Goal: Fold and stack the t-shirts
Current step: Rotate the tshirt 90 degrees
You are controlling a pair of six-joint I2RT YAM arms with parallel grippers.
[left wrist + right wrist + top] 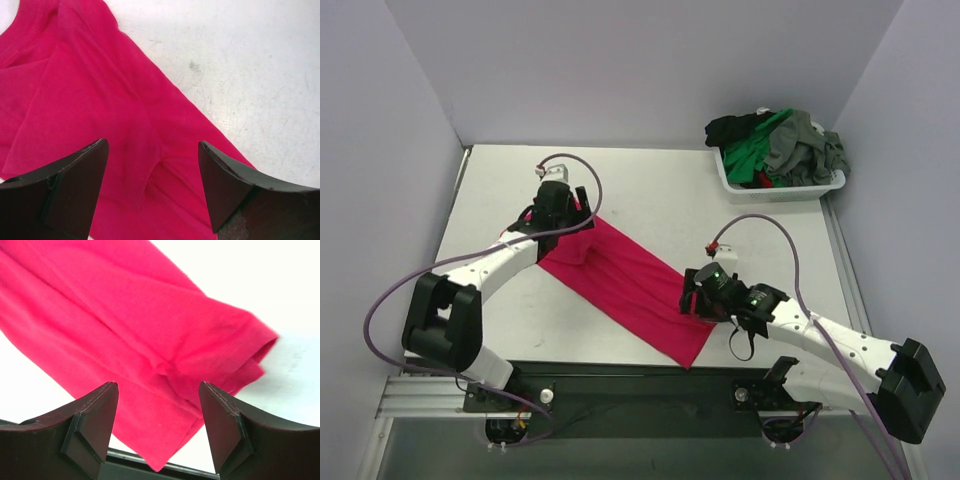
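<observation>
The crimson-red t-shirt (pixel 625 285) lies on the table folded into a long band, running from upper left to the near edge. My left gripper (pixel 563 222) is open just above its upper-left end; the left wrist view shows the red cloth (pixel 100 100) with a sleeve fold between the jaws. My right gripper (pixel 698 300) is open over the band's lower right edge; the right wrist view shows the shirt's corner (pixel 165 390) below the jaws. Green, grey and black t-shirts (pixel 775 145) lie heaped in the basket.
A white plastic basket (pixel 775 187) stands at the table's back right corner. The table's near edge and a black rail (pixel 640 380) run just below the shirt's lower corner. White walls close in the left, back and right.
</observation>
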